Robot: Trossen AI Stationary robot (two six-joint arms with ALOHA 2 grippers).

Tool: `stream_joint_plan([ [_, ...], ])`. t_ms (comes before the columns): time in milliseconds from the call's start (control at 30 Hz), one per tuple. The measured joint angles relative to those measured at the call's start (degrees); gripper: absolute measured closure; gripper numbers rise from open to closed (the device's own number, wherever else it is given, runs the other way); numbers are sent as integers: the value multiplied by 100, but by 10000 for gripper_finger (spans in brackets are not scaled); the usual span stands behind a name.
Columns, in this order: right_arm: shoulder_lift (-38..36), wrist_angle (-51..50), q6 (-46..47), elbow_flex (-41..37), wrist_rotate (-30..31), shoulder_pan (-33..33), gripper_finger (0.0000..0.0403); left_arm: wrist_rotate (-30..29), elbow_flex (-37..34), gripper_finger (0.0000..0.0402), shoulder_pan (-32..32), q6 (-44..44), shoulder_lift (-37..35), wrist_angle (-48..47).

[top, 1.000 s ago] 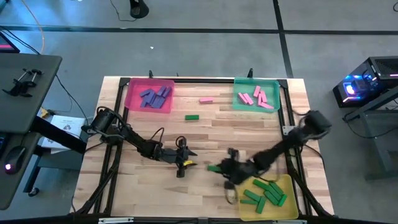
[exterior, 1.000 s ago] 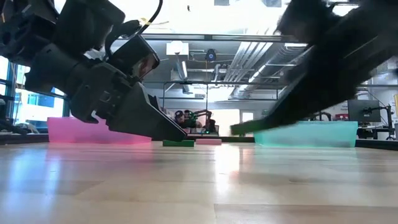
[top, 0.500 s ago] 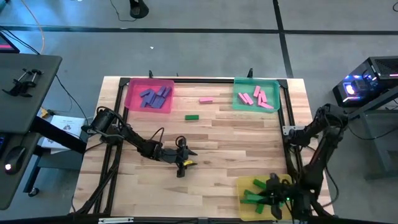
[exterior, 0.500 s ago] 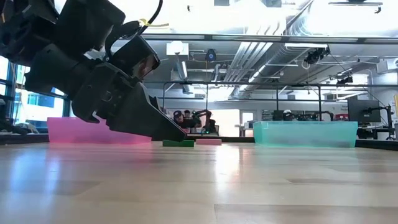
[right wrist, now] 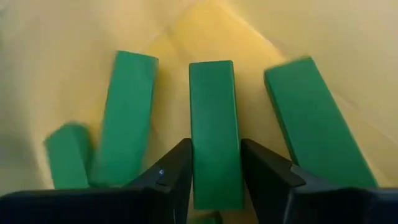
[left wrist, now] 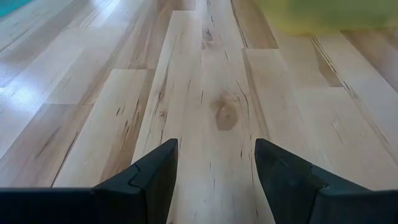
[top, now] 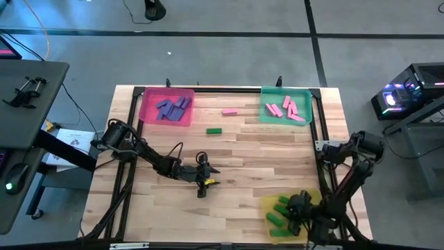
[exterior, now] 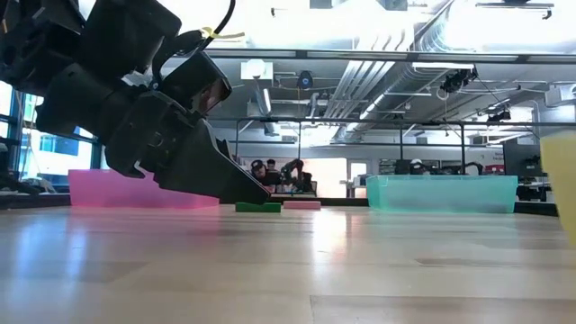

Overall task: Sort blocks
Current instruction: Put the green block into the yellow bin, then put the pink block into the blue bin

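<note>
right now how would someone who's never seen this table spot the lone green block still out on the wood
Start at the pink tray in the table's far left corner, holding purple blocks. On the bare wood between it and the teal tray lie two loose blocks: the green block is the one nearer the arms, with the pink block just beyond it.

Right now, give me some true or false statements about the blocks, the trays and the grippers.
1. Purple blocks lie in the pink tray. True.
2. The right gripper is over the teal tray. False: it is over the yellow tray, a green block between its fingers.
3. One green block lies loose on the table. True.
4. The left gripper holds a pink block. False: it is open and empty.
</note>
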Motion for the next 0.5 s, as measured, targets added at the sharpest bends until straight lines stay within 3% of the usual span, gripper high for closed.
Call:
stream_joint_plan([
  [267, -61, -215, -33, 7, -66, -293, 274, -4, 0, 200, 4, 0, 0, 1],
  [500, -764, -480, -323, -12, -201, -335, 272, -2, 0, 200, 4, 0, 0, -1],
])
